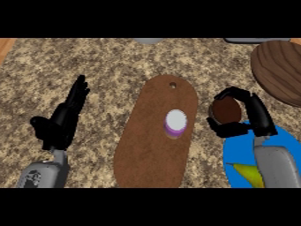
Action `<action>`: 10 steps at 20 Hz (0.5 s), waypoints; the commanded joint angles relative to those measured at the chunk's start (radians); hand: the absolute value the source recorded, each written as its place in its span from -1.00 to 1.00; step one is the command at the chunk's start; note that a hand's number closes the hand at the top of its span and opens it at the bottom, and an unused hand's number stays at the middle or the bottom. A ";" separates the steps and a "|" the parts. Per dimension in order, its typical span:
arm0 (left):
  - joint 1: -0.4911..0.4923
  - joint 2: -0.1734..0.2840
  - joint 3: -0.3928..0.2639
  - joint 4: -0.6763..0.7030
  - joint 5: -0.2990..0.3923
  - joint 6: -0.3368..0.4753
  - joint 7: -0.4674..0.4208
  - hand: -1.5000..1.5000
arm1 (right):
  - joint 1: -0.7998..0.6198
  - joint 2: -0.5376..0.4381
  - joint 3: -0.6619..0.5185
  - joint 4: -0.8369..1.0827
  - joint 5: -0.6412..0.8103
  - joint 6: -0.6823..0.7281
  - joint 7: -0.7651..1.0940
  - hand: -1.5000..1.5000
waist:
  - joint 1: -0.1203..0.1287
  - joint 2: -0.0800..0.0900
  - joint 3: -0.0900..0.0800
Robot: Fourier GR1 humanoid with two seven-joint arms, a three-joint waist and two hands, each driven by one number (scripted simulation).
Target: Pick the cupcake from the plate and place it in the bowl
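Observation:
The brown cupcake point(226, 110) sits in my right hand point(260, 115), whose fingers and thumb curl round it. It hangs just past the upper left rim of the blue plate point(295, 150), between the plate and the long brown board. The dark wooden bowl point(286, 73) stands at the back right, a short way beyond and to the right of the held cupcake. At the left of the counter my left hand point(60, 123) rests open with its fingers straight and nothing in it.
A long brown cutting board point(146, 154) lies in the middle with a small white and purple object point(175, 122) on it. A yellow item point(249, 174) lies on the blue plate. A grey object point(148, 40) and a dark one point(253, 40) show at the far edge.

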 commanded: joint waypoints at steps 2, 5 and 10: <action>-0.061 -0.028 0.001 0.046 -0.021 0.038 0.020 0.00 | -0.042 0.032 0.029 -0.164 0.069 -0.115 0.042 1.00 | -0.014 0.000 0.000; 0.030 -0.018 0.001 0.051 -0.013 0.010 -0.075 0.00 | -0.105 0.043 0.059 -0.255 0.154 -0.179 0.130 1.00 | -0.007 -0.001 -0.001; -0.019 0.006 0.013 0.011 -0.005 -0.005 0.001 0.00 | -0.192 -0.024 0.050 -0.418 0.222 -0.085 0.405 1.00 | -0.007 -0.001 0.000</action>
